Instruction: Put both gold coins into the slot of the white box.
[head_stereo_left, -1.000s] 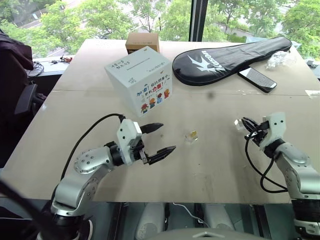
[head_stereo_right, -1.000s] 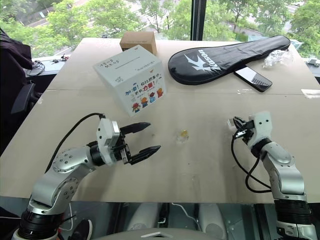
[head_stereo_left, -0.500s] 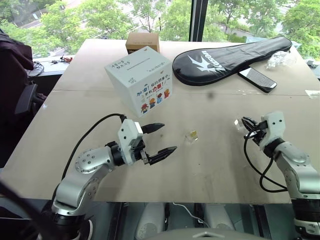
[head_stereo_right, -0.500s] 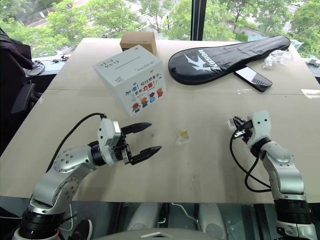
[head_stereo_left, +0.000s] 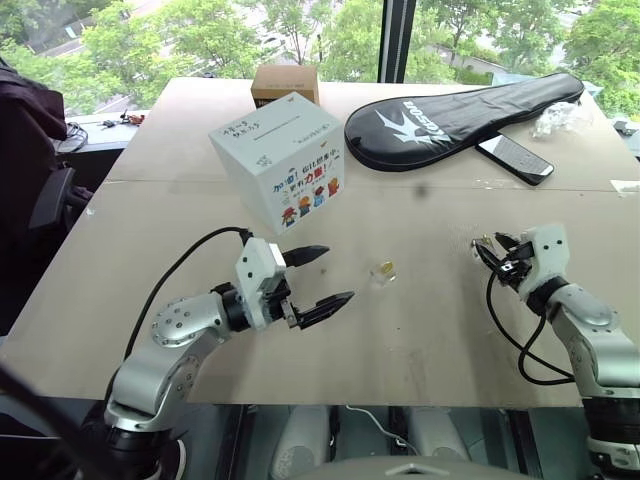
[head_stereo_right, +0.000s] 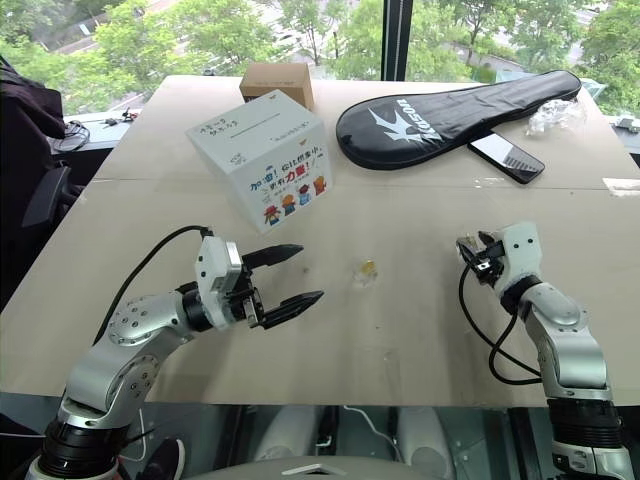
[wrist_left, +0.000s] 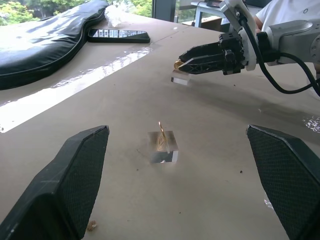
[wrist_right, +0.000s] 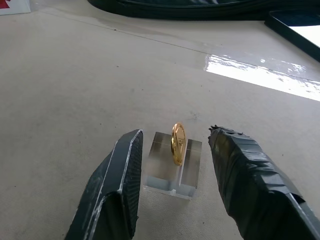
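Note:
The white box (head_stereo_left: 283, 160) stands at the table's far left, with the thin dark slot (head_stereo_left: 283, 133) on its top face. One gold coin (head_stereo_left: 384, 269) stands upright in a clear block mid-table, just ahead of my left gripper (head_stereo_left: 335, 275). That gripper is open wide and empty. The other gold coin (wrist_right: 177, 143) stands on edge in its clear block (wrist_right: 172, 170) on the table at the right. My right gripper (wrist_right: 176, 134) is open around it, a finger on each side with a gap to the coin.
A small brown box (head_stereo_left: 285, 82) sits behind the white box. A black racket bag (head_stereo_left: 460, 108), a phone (head_stereo_left: 514, 158) and crumpled clear plastic (head_stereo_left: 560, 118) lie at the far right. A dark chair (head_stereo_left: 30, 150) stands off the table's left edge.
My right gripper's fingers are now open on either side of the coin block. The block rests on the table between them. The left arm has not moved.

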